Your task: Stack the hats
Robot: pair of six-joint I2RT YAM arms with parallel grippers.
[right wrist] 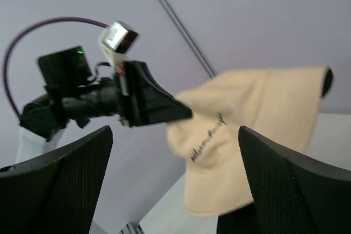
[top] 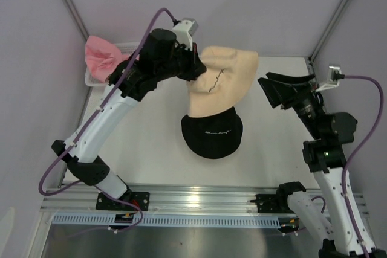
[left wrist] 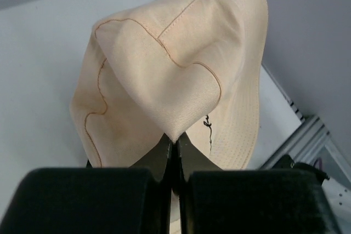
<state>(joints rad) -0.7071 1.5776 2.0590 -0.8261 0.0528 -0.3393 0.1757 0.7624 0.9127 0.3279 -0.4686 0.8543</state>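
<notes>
A beige hat with a small dark mark hangs in the air above the table, pinched at a fold by my left gripper, which is shut on it. From the left wrist the beige hat drapes down from the closed fingertips. Its lower brim overlaps the black hat, which lies crown up in the table's middle. A pink hat sits in a basket at the back left. My right gripper stands open to the right of the beige hat, holding nothing; its own wrist view shows it facing that hat.
A white basket stands at the table's back left corner under the pink hat. Tent walls and poles close in the left, back and right. An aluminium rail with the arm bases runs along the near edge.
</notes>
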